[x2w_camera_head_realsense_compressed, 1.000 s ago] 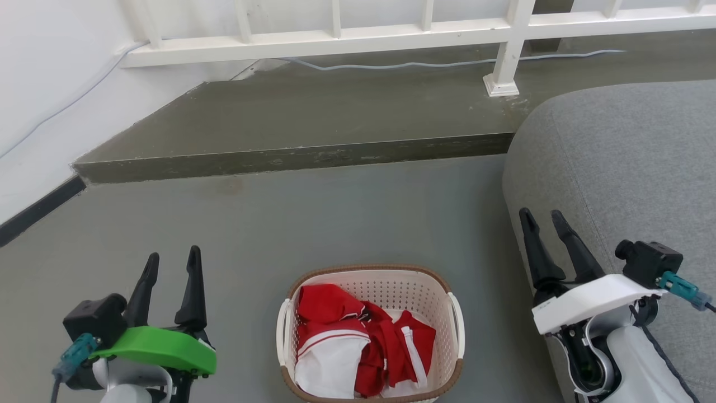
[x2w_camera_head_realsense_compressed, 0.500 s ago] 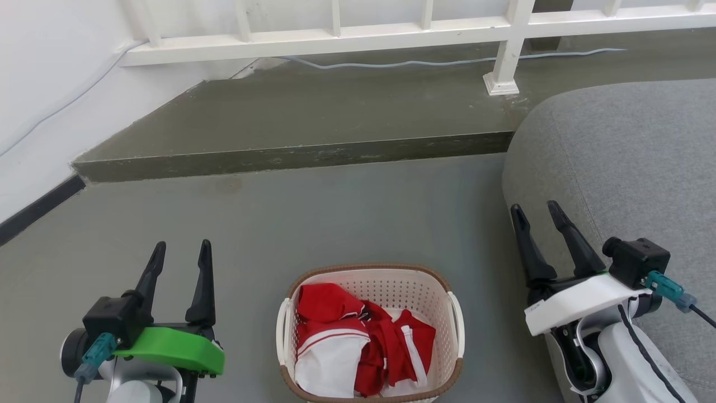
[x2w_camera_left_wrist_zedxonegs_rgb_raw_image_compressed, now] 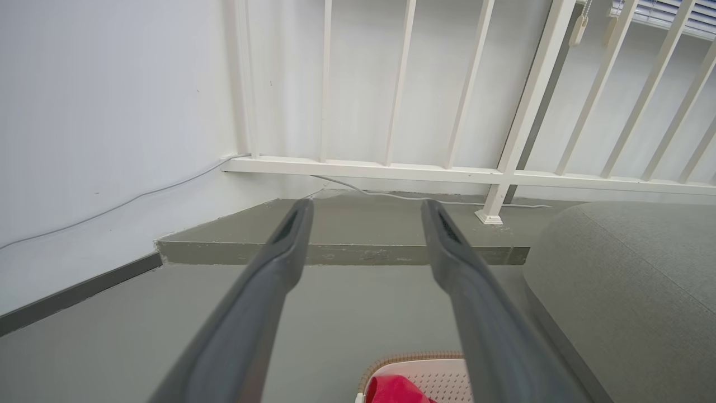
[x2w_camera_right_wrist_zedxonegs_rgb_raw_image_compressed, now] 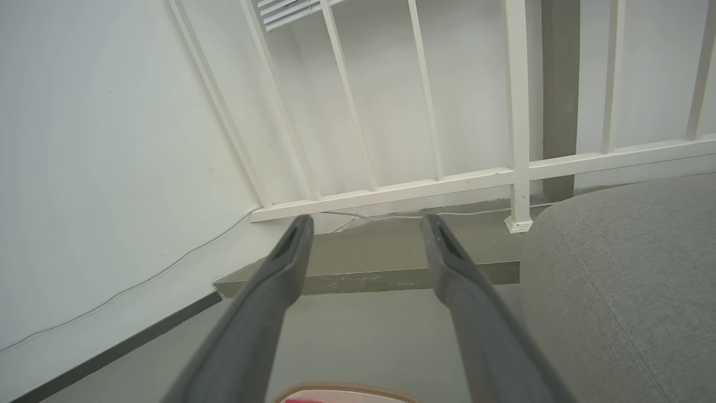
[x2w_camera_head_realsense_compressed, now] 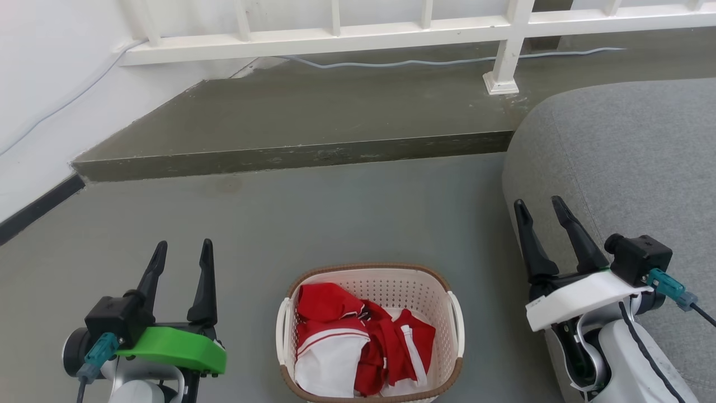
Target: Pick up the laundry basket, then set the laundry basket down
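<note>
The laundry basket (x2w_camera_head_realsense_compressed: 442,319), cream-white with a brown rim, stands on the grey floor at the bottom middle of the head view, holding red and white clothes (x2w_camera_head_realsense_compressed: 358,341). My left gripper (x2w_camera_head_realsense_compressed: 183,248) hovers open to the basket's left, fingers pointing away from me, nothing between them. To the basket's right my right gripper (x2w_camera_head_realsense_compressed: 540,204) is open too, beside the grey sofa. The left wrist view catches the basket's far rim (x2w_camera_left_wrist_zedxonegs_rgb_raw_image_compressed: 414,358) low between the fingers of my left gripper (x2w_camera_left_wrist_zedxonegs_rgb_raw_image_compressed: 366,207). In the right wrist view the rim (x2w_camera_right_wrist_zedxonegs_rgb_raw_image_compressed: 347,390) peeks at the bottom edge below my right gripper (x2w_camera_right_wrist_zedxonegs_rgb_raw_image_compressed: 366,222).
A grey sofa (x2w_camera_head_realsense_compressed: 632,168) fills the right side, close to my right arm. A raised concrete step (x2w_camera_head_realsense_compressed: 302,151) crosses the floor ahead, with a white railing (x2w_camera_head_realsense_compressed: 347,39) and a cable (x2w_camera_head_realsense_compressed: 391,62) behind it. A white wall (x2w_camera_head_realsense_compressed: 45,84) closes the left.
Both arms have shifted slightly: the left gripper moved right and a little up in the view, the right gripper edged left and up. The basket stays where it was.
</note>
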